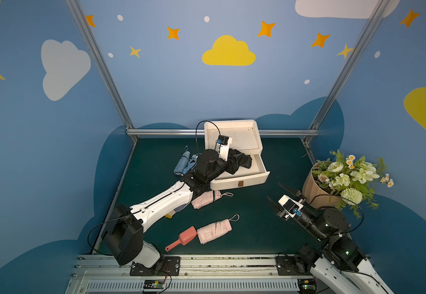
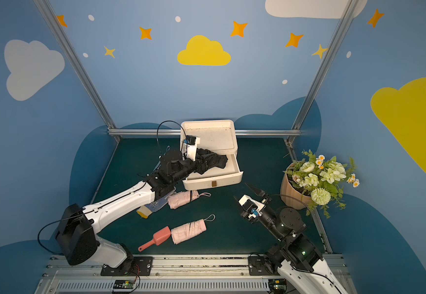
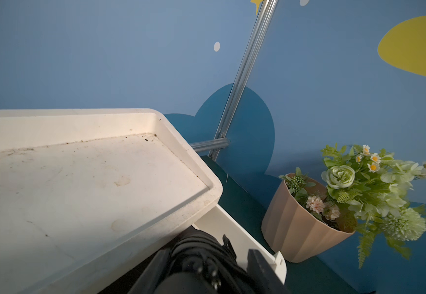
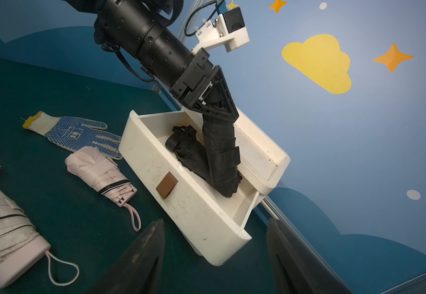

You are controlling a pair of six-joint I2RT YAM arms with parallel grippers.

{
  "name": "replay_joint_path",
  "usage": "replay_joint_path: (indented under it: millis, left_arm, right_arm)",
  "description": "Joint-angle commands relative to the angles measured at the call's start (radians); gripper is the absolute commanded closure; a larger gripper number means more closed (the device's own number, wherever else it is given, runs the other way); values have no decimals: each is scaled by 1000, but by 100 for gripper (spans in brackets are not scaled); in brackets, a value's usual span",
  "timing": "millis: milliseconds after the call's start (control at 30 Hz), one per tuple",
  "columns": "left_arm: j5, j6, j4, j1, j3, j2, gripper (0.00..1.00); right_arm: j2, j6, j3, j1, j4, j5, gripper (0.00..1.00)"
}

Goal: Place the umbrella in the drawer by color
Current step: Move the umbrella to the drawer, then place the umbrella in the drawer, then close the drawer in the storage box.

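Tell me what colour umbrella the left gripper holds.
Black umbrella, clearest in the right wrist view.

1. Drawer (image 1: 240, 179): white, pulled open, near the surface's far edge.
2. Black umbrella (image 4: 221, 157): folded, steeply tilted, lower end inside drawer.
3. Second black umbrella (image 4: 186, 150): folded, lying inside drawer.
4. Pink umbrella (image 1: 207, 199): folded, flat, just before drawer front.

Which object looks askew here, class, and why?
The black umbrella in the left gripper stands tilted, its lower end in the open drawer, leaning over a second black umbrella lying there. A work glove, no umbrella, lies beside a pink umbrella.

Both top views look down; close wrist views share the drawer (image 4: 194, 208).
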Motion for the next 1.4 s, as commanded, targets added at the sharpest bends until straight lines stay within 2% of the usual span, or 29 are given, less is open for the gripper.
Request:
replay_joint_path:
  millis: [0,133,200,400,500,667,867,1000,1200,1367]
  left_arm:
    - [38,-76,102,-24,-11,-13,92]
    - [35,-84,74,-43,7,38,90]
    - [19,-89,45,-47,19,60,85]
    - [-77,-76,-72,-44,51,58,41]
    - [-132,-49,-146,-33,74,20,27]
    - [-152,-2,-278,-14,129,-46,15]
    - [-201,63,-324,-9,135,-122,15]
    - [-246,82,-317,22,111,-154,13]
    - [-248,41,-337,164,128,-138,14]
    - [-224,23,-376,287,211,-25,16]
  right_arm:
    - [-2,2,-8,3,4,-15,31]
    - [0,4,-8,3,1,-20,31]
    - [-4,1,-8,4,-4,-19,31]
    - [-12,-6,-11,4,-9,-17,30]
    - [-10,-6,-13,4,-7,-20,30]
    - [2,31,-16,5,15,-22,30]
    - [79,192,3,5,34,-53,32]
    - [148,365,-4,8,80,-52,36]
    - [288,543,-46,42,210,-7,40]
    - [410,623,-59,86,321,40,41]
